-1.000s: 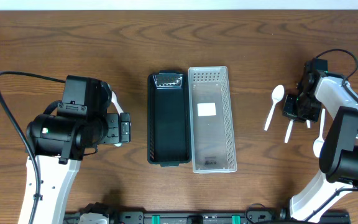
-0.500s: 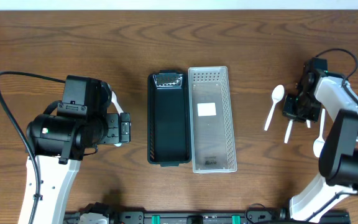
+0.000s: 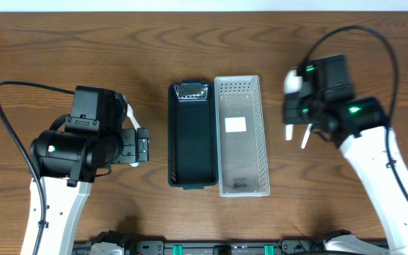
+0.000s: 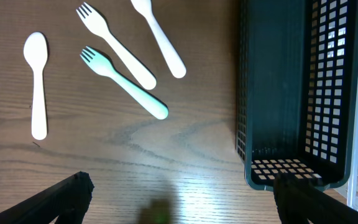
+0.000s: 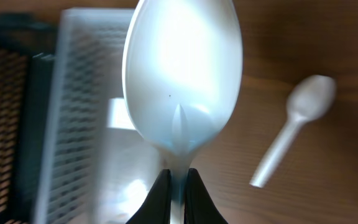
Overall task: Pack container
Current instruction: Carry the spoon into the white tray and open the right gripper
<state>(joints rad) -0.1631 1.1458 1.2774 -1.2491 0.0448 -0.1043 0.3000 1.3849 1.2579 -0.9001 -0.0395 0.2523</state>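
My right gripper (image 3: 294, 110) is shut on the handle of a white spoon (image 3: 290, 81). It holds the spoon above the table, just right of the clear container (image 3: 242, 180). In the right wrist view the spoon's bowl (image 5: 182, 74) fills the middle, with the jaws pinched on its neck (image 5: 177, 186). A black container (image 3: 192, 177) stands side by side with the clear one. My left gripper (image 4: 179, 208) is open, high over bare wood left of the black container (image 4: 291, 93). Ahead of it lie a white spoon (image 4: 37, 81), a white fork (image 4: 117, 46), a pale green fork (image 4: 124, 83) and another white utensil (image 4: 160, 37).
Another white spoon (image 5: 294, 127) lies on the table right of the held one, its handle (image 3: 306, 134) showing under my right arm. The left arm's body (image 3: 83, 142) hides the left-side utensils from overhead. A cable (image 3: 9, 120) loops beside the left arm.
My right arm has swung left from the utensils at the right edge to beside the clear container, carrying a white spoon. The left arm has not moved.
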